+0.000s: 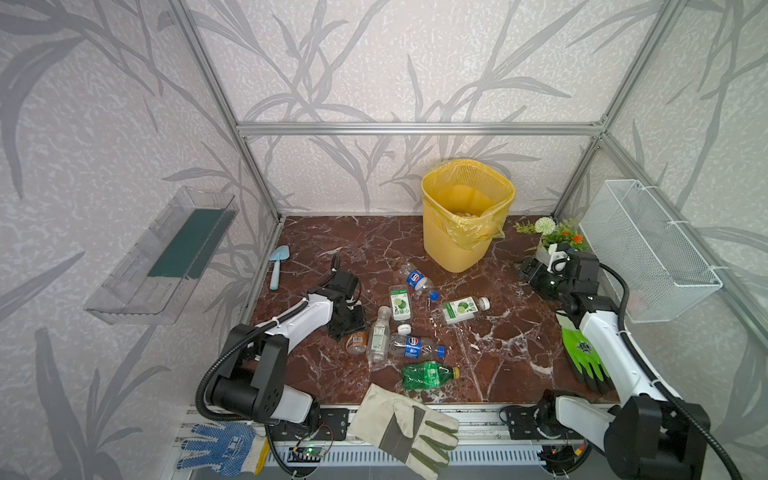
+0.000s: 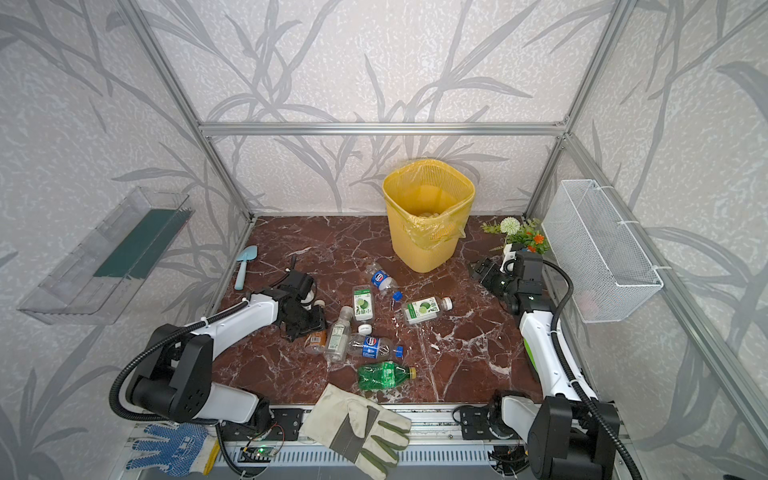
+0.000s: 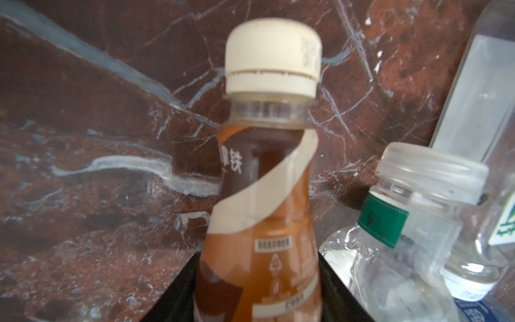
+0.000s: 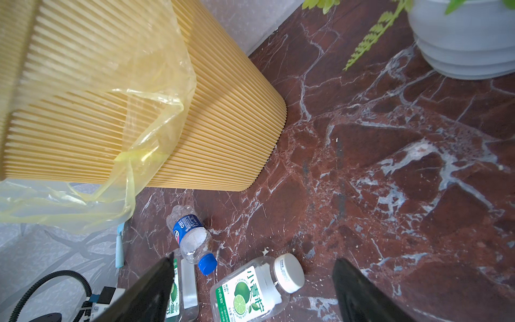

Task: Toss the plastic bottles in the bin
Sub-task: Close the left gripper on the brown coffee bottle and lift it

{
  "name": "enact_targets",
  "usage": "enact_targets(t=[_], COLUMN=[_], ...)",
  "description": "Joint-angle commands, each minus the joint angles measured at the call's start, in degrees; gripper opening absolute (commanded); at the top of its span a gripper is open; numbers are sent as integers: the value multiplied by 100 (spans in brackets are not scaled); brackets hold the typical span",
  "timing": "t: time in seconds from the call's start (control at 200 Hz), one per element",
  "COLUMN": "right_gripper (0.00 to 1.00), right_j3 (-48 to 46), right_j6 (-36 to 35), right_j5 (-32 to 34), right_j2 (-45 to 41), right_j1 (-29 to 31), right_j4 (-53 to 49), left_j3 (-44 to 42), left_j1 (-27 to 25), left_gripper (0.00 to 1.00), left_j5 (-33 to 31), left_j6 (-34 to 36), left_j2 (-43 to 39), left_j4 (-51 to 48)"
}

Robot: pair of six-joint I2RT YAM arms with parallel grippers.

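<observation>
Left end effector (image 3: pixel 257 267) is closing around the brown-label bottle (image 3: pixel 264 195), cream cap. It lies on the bench (image 1: pixel 519 353) on my left, just beside the clear white-label bottle (image 1: pixel 379 338). Right end effector (image 4: pixel 253 259) is released, jaws wide with nothing between, up near the plant pot (image 4: pixel 468 41), right of the bin (image 1: pixel 465 245). The bin stands upright at the back of the bench, its liner over the rim. Loose mid-bench:
- two lime-label bottles (image 1: pixel 400 303) (image 1: pixel 462 309)
- two blue-label bottles (image 1: pixel 415 279) (image 1: pixel 413 347)
- green bottle (image 1: pixel 428 375), nearest the front
</observation>
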Motion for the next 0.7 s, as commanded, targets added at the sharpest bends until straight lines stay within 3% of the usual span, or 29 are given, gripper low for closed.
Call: enact_targets(t=[0.0, 0.36, 0.695], right_gripper=[89, 89, 88], right_j3=[-43, -1, -264], right_j6=[-115, -150, -238], right_j5=[85, 62, 44], right_j2=[-32, 40, 323], right_j1=[30, 32, 39], right_j4=[-31, -60, 53], left_j3=[-29, 463, 1271], left_j1=[-25, 221, 550], left_gripper=[51, 47, 47], left_j5=[-224, -566, -245], left_j6=[11, 241, 236], left_j2=[226, 32, 177], left_j4=[107, -97, 668])
